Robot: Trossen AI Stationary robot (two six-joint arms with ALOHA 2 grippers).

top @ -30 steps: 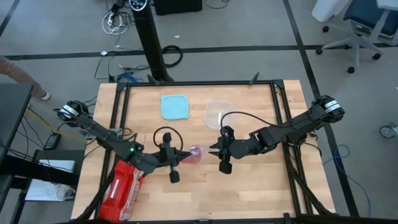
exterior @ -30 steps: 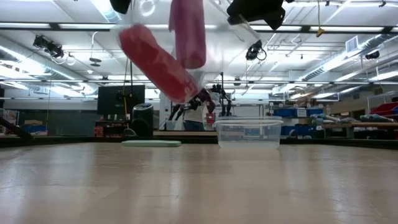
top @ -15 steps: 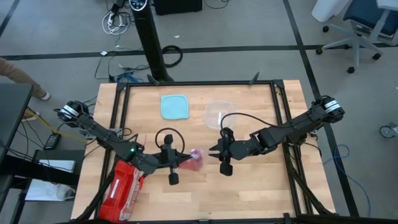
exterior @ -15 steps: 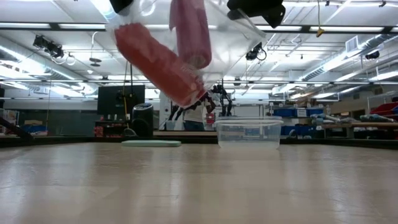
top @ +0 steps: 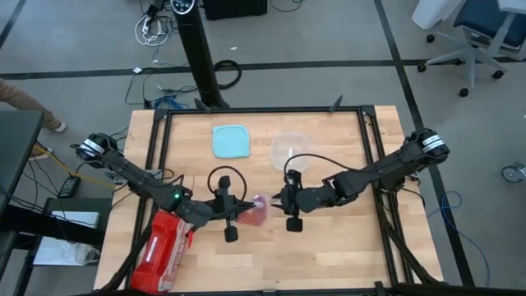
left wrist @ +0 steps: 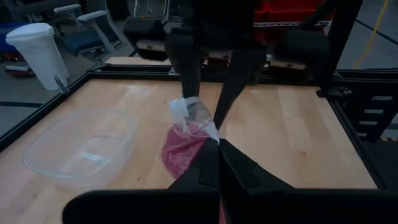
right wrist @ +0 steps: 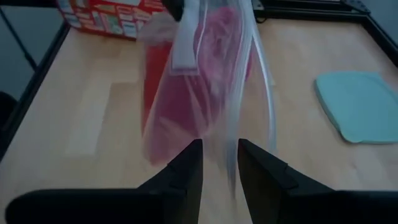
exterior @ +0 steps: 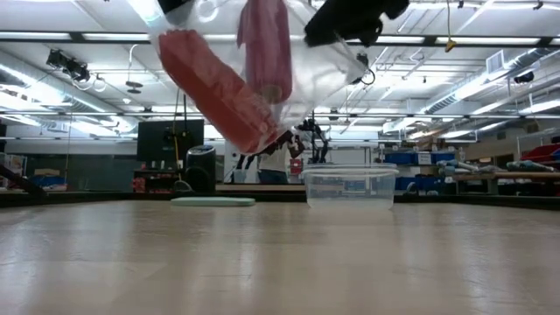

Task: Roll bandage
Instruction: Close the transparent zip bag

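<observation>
A clear plastic bag [top: 256, 210] with two dusky pink-red bandage rolls [exterior: 219, 87] inside hangs above the table's middle. It also shows in the left wrist view [left wrist: 185, 146] and the right wrist view [right wrist: 199, 74]. My left gripper [top: 240, 212] is shut on the bag from its left side. My right gripper [top: 279, 200] is open just right of the bag. In the right wrist view its fingers [right wrist: 189, 168] stand on either side of the bag's loose clear film [right wrist: 231, 163]. My left gripper pinches the bag's clear film at its edge [left wrist: 210, 138] between its two shut fingers, coming level from the table's left. The bag hangs below the hold, lifted clear of the table, with the rolls tilted inside. My right gripper: I cannot tell whether it touches the film.
A glossy red case [top: 164, 251] lies at the near left edge. A teal lid [top: 230, 140] and a clear plastic container [top: 288, 150] sit toward the far edge. Bare wood lies near the front and right.
My right gripper has gone toward the table's left, closer to the bag. The bag has stayed lifted in my left gripper and swung a little.
</observation>
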